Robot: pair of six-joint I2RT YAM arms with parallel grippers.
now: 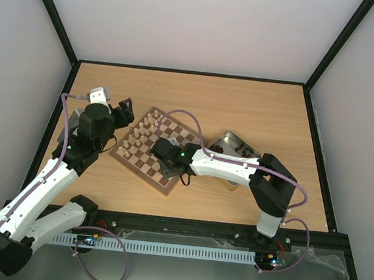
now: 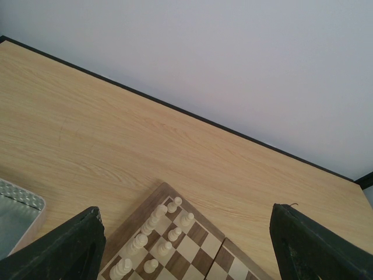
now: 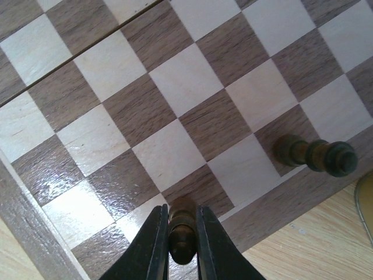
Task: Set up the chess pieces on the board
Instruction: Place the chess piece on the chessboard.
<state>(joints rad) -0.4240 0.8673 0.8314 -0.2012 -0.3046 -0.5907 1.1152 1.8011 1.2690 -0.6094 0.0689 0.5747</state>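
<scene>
- Right fingers [image 3: 152, 248] are closed on a dark chess piece [image 3: 182, 233], pinched between their tips over the board [image 3: 192, 87], at its edge row near the rim.
- Left fingers [image 2: 70, 248] stand wide apart and empty, near the pale pieces [image 2: 152, 224] at a board corner.

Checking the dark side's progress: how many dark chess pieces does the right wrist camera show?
2. One dark piece is pinched in the right gripper at the board edge; the second dark piece stands free on a dark square to its right. Others may be out of view.
</scene>
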